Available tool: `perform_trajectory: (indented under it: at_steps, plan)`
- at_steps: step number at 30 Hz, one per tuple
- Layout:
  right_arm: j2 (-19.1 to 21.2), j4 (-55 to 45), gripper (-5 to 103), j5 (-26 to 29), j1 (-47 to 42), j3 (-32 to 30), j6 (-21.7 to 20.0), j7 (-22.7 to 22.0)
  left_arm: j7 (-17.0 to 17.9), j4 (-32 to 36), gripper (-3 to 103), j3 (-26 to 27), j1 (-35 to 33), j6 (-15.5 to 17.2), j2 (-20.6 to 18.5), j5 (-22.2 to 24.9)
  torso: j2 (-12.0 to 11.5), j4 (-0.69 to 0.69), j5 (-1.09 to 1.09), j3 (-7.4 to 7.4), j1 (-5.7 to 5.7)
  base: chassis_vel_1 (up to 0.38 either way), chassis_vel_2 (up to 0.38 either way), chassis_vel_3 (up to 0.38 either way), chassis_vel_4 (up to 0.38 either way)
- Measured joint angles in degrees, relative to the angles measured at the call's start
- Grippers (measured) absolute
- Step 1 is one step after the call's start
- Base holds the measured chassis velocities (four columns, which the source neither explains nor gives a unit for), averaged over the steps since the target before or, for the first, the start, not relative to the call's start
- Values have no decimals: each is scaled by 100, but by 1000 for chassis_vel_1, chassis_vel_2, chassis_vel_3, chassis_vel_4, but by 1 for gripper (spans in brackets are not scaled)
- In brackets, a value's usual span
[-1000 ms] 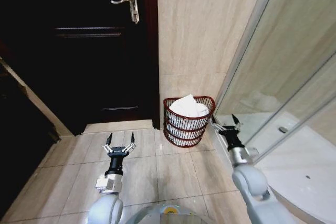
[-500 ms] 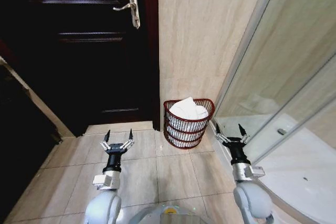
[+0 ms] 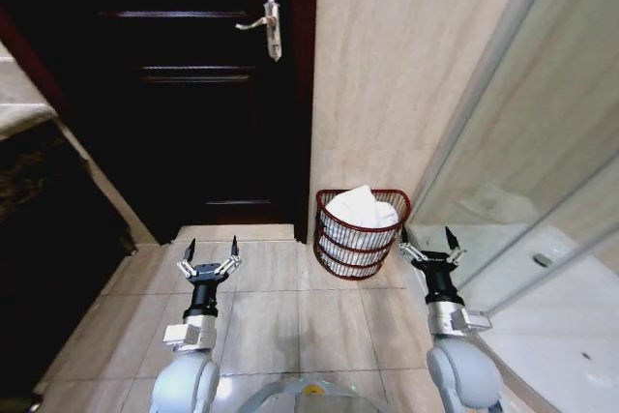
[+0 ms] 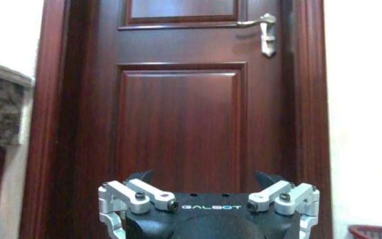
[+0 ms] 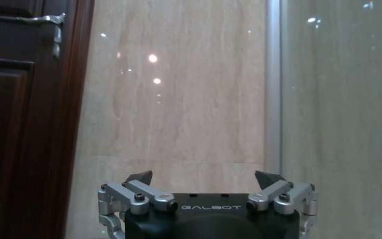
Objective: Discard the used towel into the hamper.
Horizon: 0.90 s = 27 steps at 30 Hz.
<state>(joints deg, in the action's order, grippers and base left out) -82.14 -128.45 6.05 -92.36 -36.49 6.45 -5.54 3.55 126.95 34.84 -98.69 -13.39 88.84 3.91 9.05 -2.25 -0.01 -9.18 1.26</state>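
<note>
- The hamper (image 3: 362, 234), a dark red-brown wire basket with horizontal bands, stands on the tiled floor (image 3: 290, 307) against the beige tiled wall (image 3: 406, 65), between the dark wooden door (image 3: 193, 103) and the glass shower partition (image 3: 542, 142).
- A white towel (image 3: 360, 207) lies bunched inside the hamper, its top rising a little above the rim.
- The left gripper (image 3: 209, 251) is held above the floor in front of the door, well apart from the hamper, its fingers spread wide with nothing between them.
- In the left wrist view the left gripper (image 4: 205, 180) faces the panelled door (image 4: 177, 124), with the silver door handle (image 4: 262, 31) high up and a sliver of the hamper's red rim (image 4: 370, 230) at the corner.
- The right gripper (image 3: 427, 242) is held just beside the hamper on the side of the shower partition, not touching it, its fingers also spread wide and empty.
- In the right wrist view the right gripper (image 5: 204, 179) points at the beige wall (image 5: 177, 99), with the door frame (image 5: 71, 124) on one side and the partition's metal edge (image 5: 273, 84) on the other.
</note>
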Motion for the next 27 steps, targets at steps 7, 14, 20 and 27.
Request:
perform_trajectory:
  at_steps: [7, 14, 20, 27]
  plan:
    - [22, 42, 100, 77, 35, -69, -46, -25, 0, -2, 100, -32, 69, 61, 31, -110, 99, -1, 1, -85, 16, 35, 45, 48, 35]
    - [109, 76, 100, 159, 21, -148, -76, -57, -1, 4, 100, -87, 113, 98, 72, -179, 171, 0, 1, -143, 27, 0, 0, 0, 0]
    - [154, 127, 100, 163, -4, -138, -76, -33, -4, 19, 100, -118, 151, 150, 91, -231, 219, 0, 1, -181, 37, 0, 0, 0, 0]
    - [199, 189, 100, 186, 24, -145, -60, -30, -4, 37, 100, -118, 188, 180, 96, -235, 299, 0, 1, -229, 70, 0, 0, 0, 0]
